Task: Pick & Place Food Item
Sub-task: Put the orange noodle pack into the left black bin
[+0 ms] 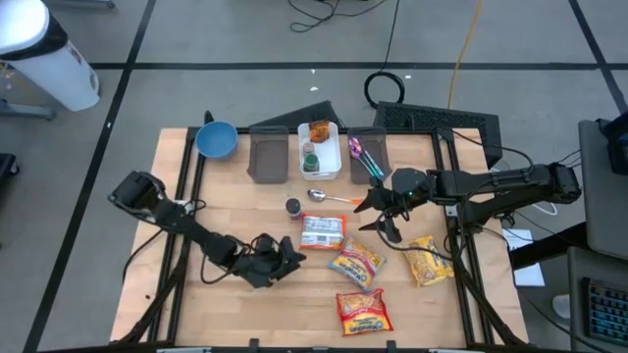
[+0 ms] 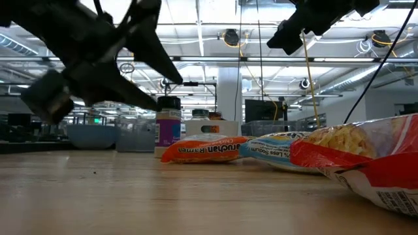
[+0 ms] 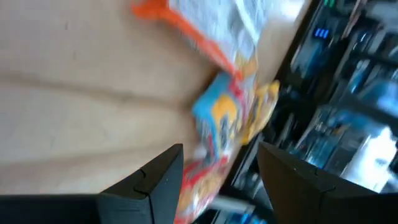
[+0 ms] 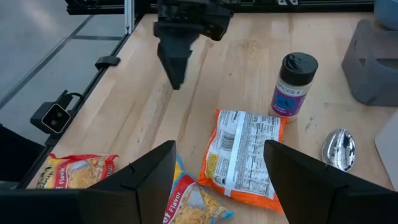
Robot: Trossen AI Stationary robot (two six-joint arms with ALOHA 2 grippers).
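Hovered open-jawed and empty, right gripper (image 1: 385, 218) above the ramen packet (image 1: 322, 231), left gripper (image 1: 289, 257) nearby; likely approach stage, next descending squarely onto a packet.

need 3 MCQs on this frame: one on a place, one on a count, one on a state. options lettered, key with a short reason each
1. Where does the spice jar stand?
A. in the blue bowl
B. on the table, just beyond the orange ramen packet
C. in the white bin

2. How many flat food packets lie on the table?
A. two
B. four
C. six

3. How are the right gripper's fingers?
A. open, holding nothing
B. clamped on the spoon
C. clamped on the jar

Key:
1 B: the high view shows the jar on bare wood beside the orange packet, apart from the blue bowl and white bin.
2 B: the orange packet, two yellow ones and a red one.
3 A: the right wrist view shows the fingers spread with only table and packets between; the spoon lies untouched.
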